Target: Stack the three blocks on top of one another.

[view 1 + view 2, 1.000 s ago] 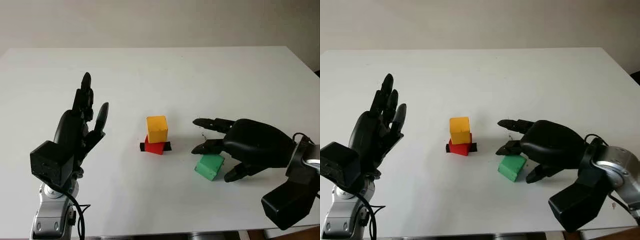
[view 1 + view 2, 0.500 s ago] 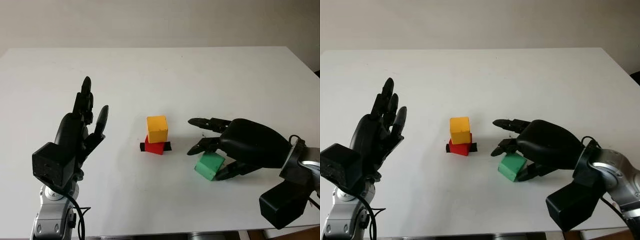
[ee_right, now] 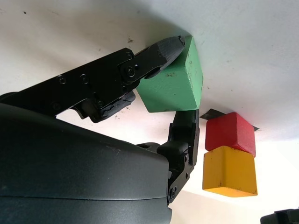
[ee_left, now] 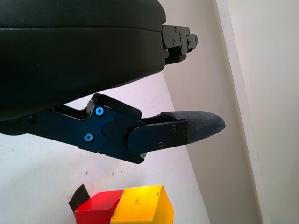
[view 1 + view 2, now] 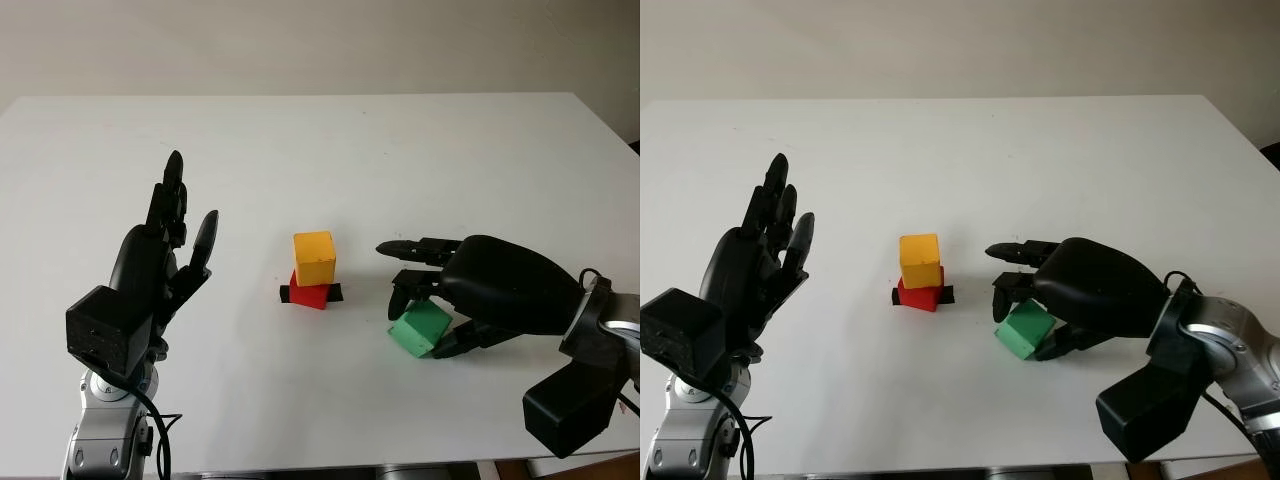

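My right hand (image 5: 470, 300) has its fingers curled onto the green block (image 5: 420, 328), which sits tilted off the table (image 5: 320, 140), toward the near right of it. The grip looks thin — in the right wrist view one fingertip (image 3: 168, 46) presses a top corner and another finger runs down the far face, so I judge the block could twist or slip out as I lift. The yellow block (image 5: 314, 257) sits on the red block (image 5: 310, 290) near the table's middle, slightly offset, on a strip of black tape (image 5: 334, 293). A tilted green block set on top could topple the pair, and my knuckles could clip the yellow one on approach. My left hand (image 5: 160, 265) is open and raised toward the near left, well apart from the stack. There is wide bare room toward the far edge — less toward the near edge.
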### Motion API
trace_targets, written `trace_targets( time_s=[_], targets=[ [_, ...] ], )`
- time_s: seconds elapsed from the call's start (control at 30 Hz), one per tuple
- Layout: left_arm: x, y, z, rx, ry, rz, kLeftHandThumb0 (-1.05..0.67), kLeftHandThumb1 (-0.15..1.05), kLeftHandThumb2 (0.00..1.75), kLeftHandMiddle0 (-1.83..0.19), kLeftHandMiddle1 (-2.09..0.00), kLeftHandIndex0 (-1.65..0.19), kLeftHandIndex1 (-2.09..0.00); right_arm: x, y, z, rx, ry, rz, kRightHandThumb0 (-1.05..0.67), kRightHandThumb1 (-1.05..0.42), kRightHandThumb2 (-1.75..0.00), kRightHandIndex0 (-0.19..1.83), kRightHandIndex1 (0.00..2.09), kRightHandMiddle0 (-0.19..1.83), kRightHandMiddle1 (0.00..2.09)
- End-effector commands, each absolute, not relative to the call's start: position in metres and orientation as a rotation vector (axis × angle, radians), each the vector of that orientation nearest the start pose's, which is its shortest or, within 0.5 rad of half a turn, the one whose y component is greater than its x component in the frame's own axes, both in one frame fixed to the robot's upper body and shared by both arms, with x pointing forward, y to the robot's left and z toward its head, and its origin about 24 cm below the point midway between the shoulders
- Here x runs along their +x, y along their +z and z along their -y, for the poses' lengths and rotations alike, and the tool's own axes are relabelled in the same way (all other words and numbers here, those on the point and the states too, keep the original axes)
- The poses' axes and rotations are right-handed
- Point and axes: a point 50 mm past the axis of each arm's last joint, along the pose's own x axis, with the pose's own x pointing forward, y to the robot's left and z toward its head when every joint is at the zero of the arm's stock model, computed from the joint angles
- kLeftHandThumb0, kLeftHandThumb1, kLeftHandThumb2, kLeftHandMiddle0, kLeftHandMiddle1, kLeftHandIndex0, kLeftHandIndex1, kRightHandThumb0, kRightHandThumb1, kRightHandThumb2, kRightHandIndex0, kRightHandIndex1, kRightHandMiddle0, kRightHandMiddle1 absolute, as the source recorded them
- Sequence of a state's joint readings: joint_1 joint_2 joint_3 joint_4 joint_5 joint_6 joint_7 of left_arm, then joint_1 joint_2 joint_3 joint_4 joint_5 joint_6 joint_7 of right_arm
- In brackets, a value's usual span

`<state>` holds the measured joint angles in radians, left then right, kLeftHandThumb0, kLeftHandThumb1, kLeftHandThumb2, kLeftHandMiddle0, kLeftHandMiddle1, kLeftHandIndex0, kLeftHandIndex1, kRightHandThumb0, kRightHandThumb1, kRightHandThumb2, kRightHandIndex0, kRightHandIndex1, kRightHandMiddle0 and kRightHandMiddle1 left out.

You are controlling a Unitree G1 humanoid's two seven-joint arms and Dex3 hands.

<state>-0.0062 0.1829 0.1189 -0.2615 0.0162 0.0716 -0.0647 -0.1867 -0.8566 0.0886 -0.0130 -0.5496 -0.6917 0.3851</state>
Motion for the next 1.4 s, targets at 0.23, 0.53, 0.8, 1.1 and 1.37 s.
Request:
trace_targets(
  time_s=[0.23, 0.53, 0.8, 1.1, 1.37],
  targets=[
    [0.249, 0.110, -0.198, 0.221, 0.026, 0.224, -0.67, 1.05, 0.54, 0.09, -0.05, 0.08, -0.05, 0.268, 0.175, 0.207, -1.429, 0.537, 0.503, -0.35, -0.93, -0.06, 0.36, 0.07, 0.50, 1.16],
    [0.249, 0.109, -0.198, 0.225, 0.028, 0.223, -0.66, 1.05, 0.55, 0.10, -0.05, 0.08, -0.05, 0.274, 0.209, 0.199, -1.292, 0.270, 0.608, -0.32, -0.93, -0.06, 0.37, 0.07, 0.48, 1.21],
    [0.249, 0.109, -0.198, 0.223, 0.032, 0.219, -0.67, 1.05, 0.54, 0.09, -0.06, 0.08, -0.06, 0.283, 0.224, 0.180, -0.854, 0.223, 0.544, -0.32, -0.98, -0.06, 0.32, 0.04, 0.29, 1.60],
    [0.250, 0.109, -0.198, 0.217, 0.030, 0.219, -0.68, 1.05, 0.53, 0.09, -0.06, 0.08, -0.05, 0.295, 0.246, 0.161, -0.458, 0.267, 0.250, -0.38, -0.99, -0.06, 0.33, 0.04, 0.22, 1.70],
    [0.249, 0.109, -0.198, 0.217, 0.032, 0.222, -0.68, 1.05, 0.53, 0.09, -0.05, 0.08, -0.05, 0.303, 0.245, 0.142, -0.299, 0.420, 0.000, -0.41, -1.01, -0.06, 0.27, 0.01, 0.16, 1.70]
  ],
)
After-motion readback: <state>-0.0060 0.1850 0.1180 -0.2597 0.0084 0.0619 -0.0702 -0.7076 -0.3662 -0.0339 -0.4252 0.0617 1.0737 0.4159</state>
